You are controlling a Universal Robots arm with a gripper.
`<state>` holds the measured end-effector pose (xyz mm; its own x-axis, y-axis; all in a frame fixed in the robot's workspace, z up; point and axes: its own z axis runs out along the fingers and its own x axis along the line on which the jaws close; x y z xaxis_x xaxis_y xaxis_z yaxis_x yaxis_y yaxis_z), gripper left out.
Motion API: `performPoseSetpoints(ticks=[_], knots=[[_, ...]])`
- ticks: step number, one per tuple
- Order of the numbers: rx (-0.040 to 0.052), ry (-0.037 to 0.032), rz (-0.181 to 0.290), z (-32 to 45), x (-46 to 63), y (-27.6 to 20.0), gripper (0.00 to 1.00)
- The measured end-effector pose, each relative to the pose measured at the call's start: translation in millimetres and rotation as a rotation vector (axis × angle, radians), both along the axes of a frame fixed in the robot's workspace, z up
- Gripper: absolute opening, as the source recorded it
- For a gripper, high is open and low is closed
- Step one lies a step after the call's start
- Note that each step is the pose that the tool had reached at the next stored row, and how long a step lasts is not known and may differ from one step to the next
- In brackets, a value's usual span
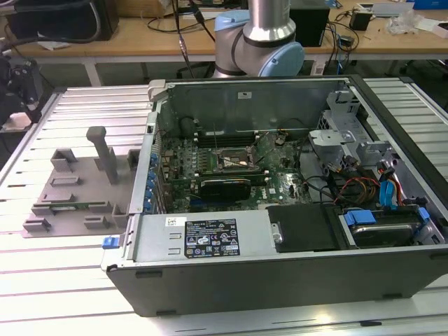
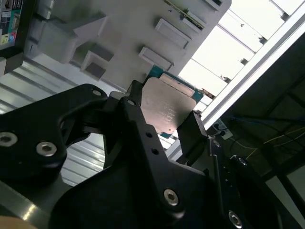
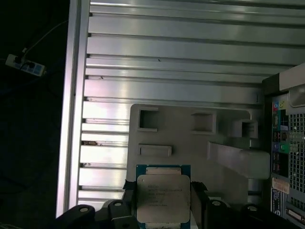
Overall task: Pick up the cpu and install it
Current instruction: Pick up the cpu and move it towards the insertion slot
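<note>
The cpu (image 3: pixel 163 196), a small square chip with a silver-grey metal top on a green board, sits between the black fingers (image 3: pixel 197 192) of my gripper (image 3: pixel 163 200), which is shut on its two opposite edges. The second wrist view has the same cpu (image 2: pixel 167 107) clamped in the gripper (image 2: pixel 164 119). It hangs at the exterior view's left of the grey plastic tray (image 3: pixel 190 140). In the exterior view the dark square socket (image 1: pixel 234 162) lies on the motherboard inside the open computer case (image 1: pixel 280 280).
The grey tray (image 1: pixel 73 192) with upright posts lies on the ribbed metal table (image 1: pixel 70 280) at the exterior view's left of the case. The arm's base (image 1: pixel 262 35) stands behind the case. Cables and drive bays (image 1: pixel 378 189) fill the case's right side.
</note>
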<state>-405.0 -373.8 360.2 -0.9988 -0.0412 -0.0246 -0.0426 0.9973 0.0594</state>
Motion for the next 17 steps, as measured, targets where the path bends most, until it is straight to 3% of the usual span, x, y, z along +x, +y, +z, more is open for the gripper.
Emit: performPoseSetpoints(ticks=[2, 11, 14, 17], knots=[[0.0000, -0.0007, 0.000, 8.0, 0.0, 0.8, 0.54], [0.0000, -0.0022, 0.000, 28.9, 0.0, 2.7, 0.54], [0.0000, -0.0027, 0.000, 43.0, 0.0, 4.0, 0.54], [0.0000, -0.0028, 0.000, 51.2, 0.0, 4.7, 0.54]])
